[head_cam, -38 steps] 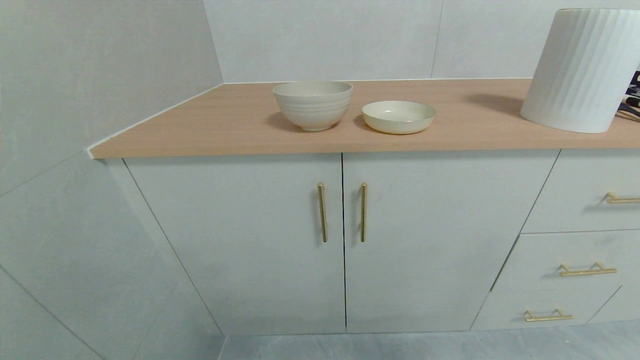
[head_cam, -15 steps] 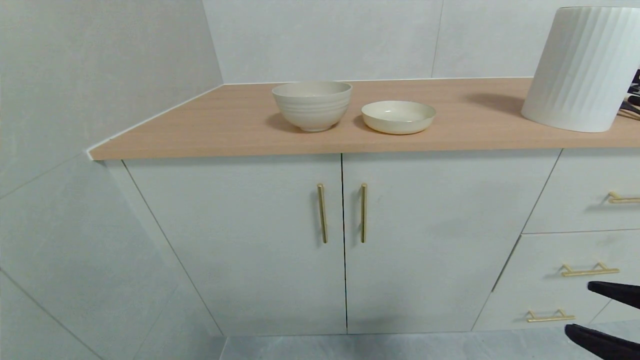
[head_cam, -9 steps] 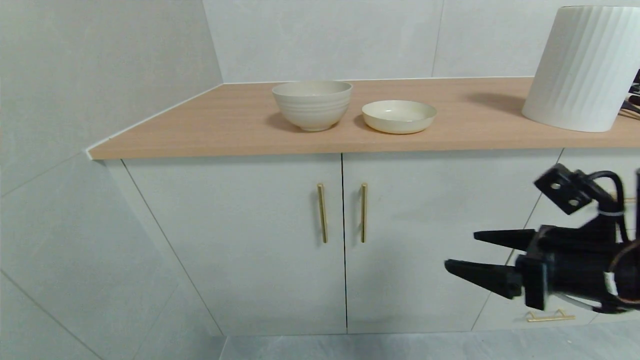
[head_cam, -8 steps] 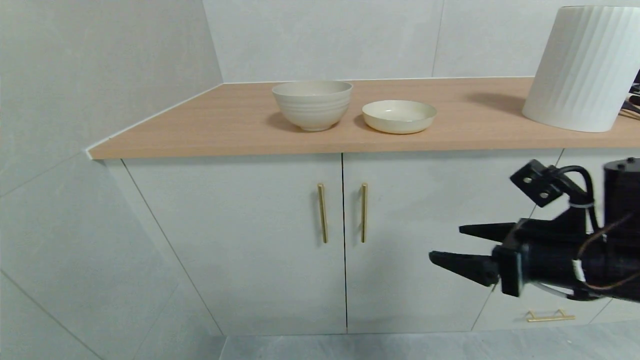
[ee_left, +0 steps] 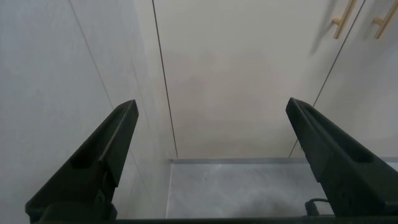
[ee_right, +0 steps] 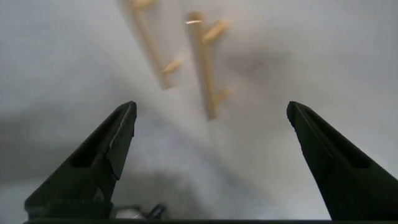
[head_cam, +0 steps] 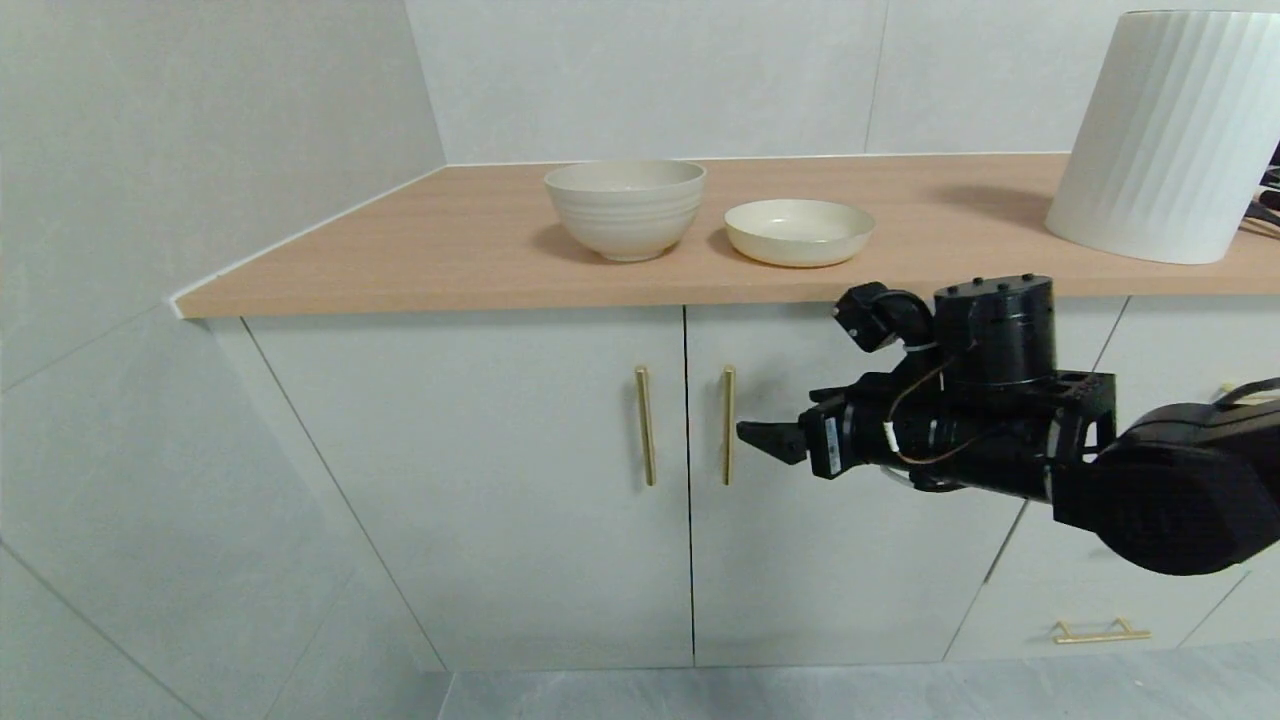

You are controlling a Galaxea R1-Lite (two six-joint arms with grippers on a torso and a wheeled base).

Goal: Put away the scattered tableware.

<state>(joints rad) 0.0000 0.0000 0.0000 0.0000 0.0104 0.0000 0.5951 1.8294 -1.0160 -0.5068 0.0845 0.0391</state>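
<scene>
A cream ribbed bowl (head_cam: 625,208) and a shallow cream dish (head_cam: 798,232) stand side by side on the wooden counter (head_cam: 430,260). Below them are two shut cabinet doors, each with an upright gold handle: the left door handle (head_cam: 645,425) and the right door handle (head_cam: 728,425). My right gripper (head_cam: 765,438) (ee_right: 211,109) is open, level with the handles and just right of the right one. The two handles (ee_right: 208,68) lie ahead of its spread fingers. My left gripper (ee_left: 211,107) is open and empty, low before the left cabinet door (ee_left: 242,81) near the floor.
A tall white ribbed container (head_cam: 1170,130) stands at the counter's right end. Drawers with gold pulls (head_cam: 1175,540) lie right of the doors. A tiled wall (head_cam: 150,300) closes off the left side. Grey floor (head_cam: 800,695) runs along the cabinet's foot.
My right arm has risen from the lower right and swung left across the right door, ending with its fingertips by the right handle. Bowl and dish have not moved.
</scene>
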